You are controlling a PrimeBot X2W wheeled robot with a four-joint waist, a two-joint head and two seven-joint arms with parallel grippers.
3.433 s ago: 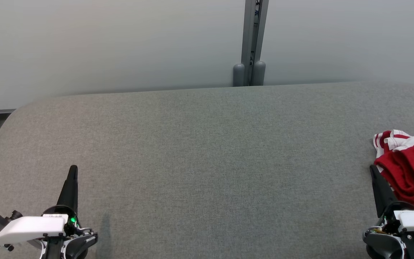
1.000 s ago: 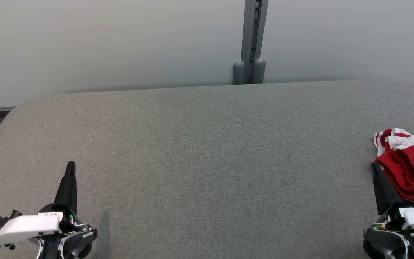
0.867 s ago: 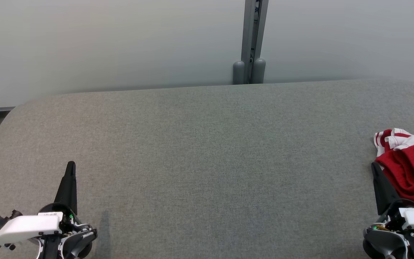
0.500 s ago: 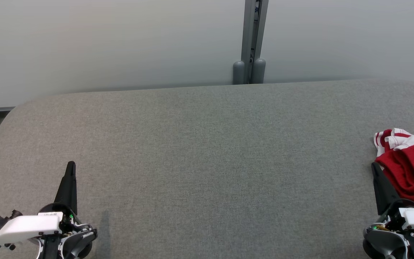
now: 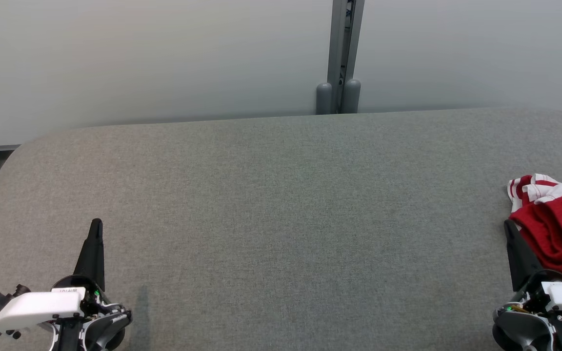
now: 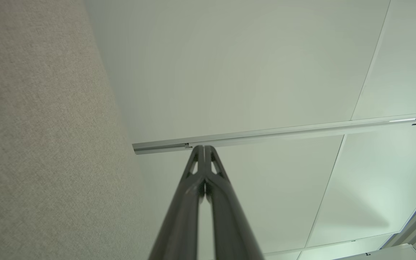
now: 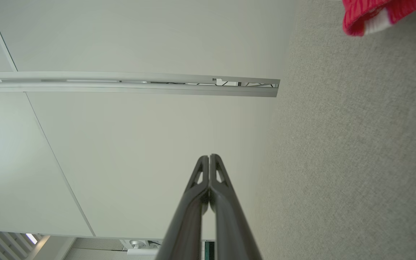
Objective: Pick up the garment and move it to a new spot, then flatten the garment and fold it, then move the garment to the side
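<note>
Both the left gripper [image 5: 96,225] and the right gripper [image 5: 507,225] stay clenched and empty by the tabletop's [image 5: 281,209] near edge, unmoved for the last second. The red-and-white garment [image 5: 559,229] lies crumpled at the right edge, partly out of frame, so pickup seemingly hasn't started.

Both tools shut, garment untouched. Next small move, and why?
Probably open the right tool and reach it toward the red-and-white garment, which lies crumpled just beside it at the table's right edge. That tool is shut and empty; the left tool is far off.
</note>
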